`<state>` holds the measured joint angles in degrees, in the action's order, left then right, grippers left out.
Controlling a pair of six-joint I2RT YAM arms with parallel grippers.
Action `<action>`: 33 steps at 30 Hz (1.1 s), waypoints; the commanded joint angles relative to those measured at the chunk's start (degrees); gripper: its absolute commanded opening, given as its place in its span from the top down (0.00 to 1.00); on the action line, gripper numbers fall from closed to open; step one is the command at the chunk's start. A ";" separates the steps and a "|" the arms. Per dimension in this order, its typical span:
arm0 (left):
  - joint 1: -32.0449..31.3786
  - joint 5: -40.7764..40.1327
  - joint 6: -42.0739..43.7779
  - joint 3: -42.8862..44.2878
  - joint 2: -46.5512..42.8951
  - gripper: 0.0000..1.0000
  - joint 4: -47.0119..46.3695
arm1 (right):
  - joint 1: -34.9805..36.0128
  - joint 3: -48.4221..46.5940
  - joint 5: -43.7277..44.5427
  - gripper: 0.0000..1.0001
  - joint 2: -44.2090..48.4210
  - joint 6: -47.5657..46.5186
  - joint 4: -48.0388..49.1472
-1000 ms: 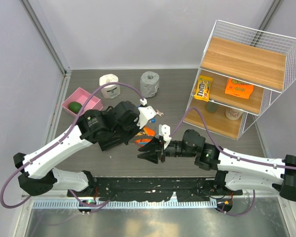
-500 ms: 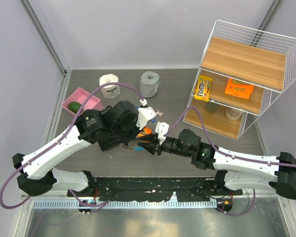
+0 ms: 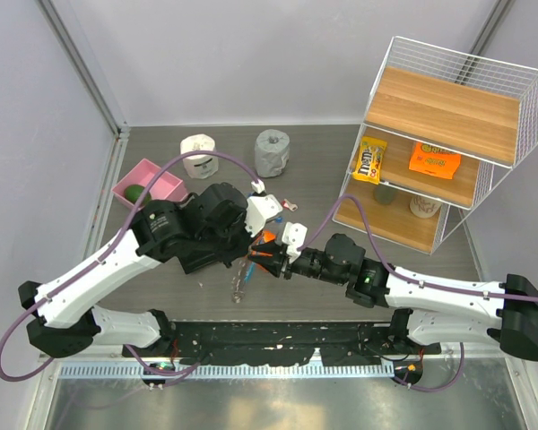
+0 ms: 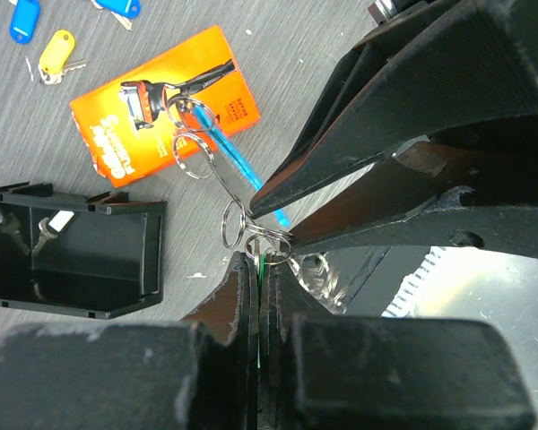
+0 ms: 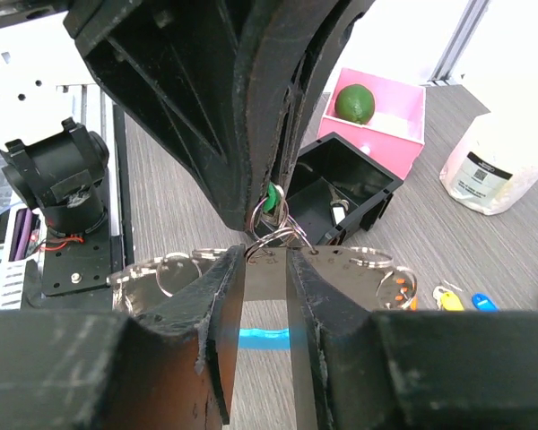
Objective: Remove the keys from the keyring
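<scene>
pink tray (image 3: 154, 170) far left: lime (image 3: 136, 193) inside | black box (image 4: 117, 264): tagged key (image 4: 58, 221) inside | left gripper (image 4: 258, 264) pinching the keys, right gripper (image 5: 266, 255) closing at the rings

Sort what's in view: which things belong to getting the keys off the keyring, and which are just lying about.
Job: linked silver wire keyring; flat grey metal key; left gripper; right gripper.
Lying about: orange razor pack; open black plastic box; pink tray; green lime; blue-tagged key; yellow-tagged key.
</scene>
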<state>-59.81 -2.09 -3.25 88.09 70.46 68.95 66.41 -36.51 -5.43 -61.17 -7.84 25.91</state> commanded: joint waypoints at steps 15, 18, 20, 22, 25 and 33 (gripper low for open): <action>0.22 2.88 -0.18 0.94 -1.55 1.00 -1.36 | 1.17 1.70 -3.62 0.95 2.10 -4.55 3.44; 1.01 3.84 0.08 1.38 -1.73 1.00 -1.18 | 1.70 4.33 -4.59 0.95 3.59 -9.28 3.09; 1.80 3.93 0.26 1.82 -1.64 1.00 -0.57 | 2.14 6.27 -4.85 0.95 4.83 -12.88 3.88; 2.59 4.28 0.17 2.25 -1.03 1.00 0.04 | 2.67 7.86 -4.59 0.95 5.97 -16.40 4.85; 3.82 6.82 0.17 2.78 -0.15 1.00 0.57 | 3.46 9.70 -4.68 0.95 7.46 -22.99 5.46; 8.39 18.42 0.78 1.03 2.32 1.00 -1.18 | 5.31 13.74 -4.85 0.95 9.13 -35.58 11.70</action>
<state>-54.30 11.55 -3.84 88.07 72.84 70.17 70.50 -24.95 -8.64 -53.32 -35.59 34.20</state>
